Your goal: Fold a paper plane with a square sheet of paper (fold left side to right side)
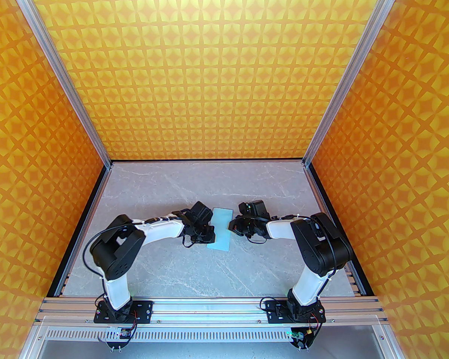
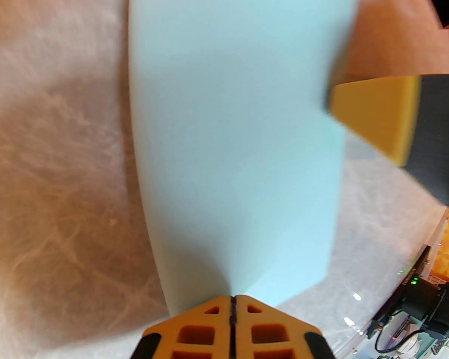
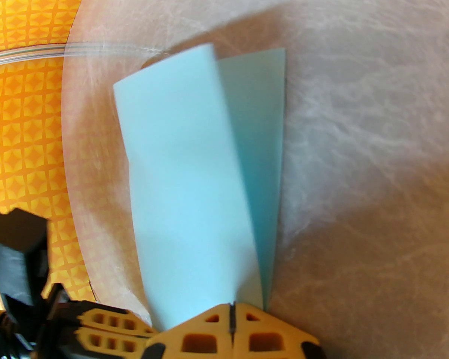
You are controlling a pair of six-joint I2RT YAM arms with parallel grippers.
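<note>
Centrally on the marble table (image 1: 194, 271), both jaws pinch the paper (image 1: 222, 227).

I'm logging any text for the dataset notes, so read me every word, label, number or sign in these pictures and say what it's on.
No text reads clearly anywhere.
Paper: blank, no print.
Black box with a green light, left wrist view: a pale marking beside the light, too small and blurred to read.
Board below the left arm's base, top view: too small to read any marking.
</note>
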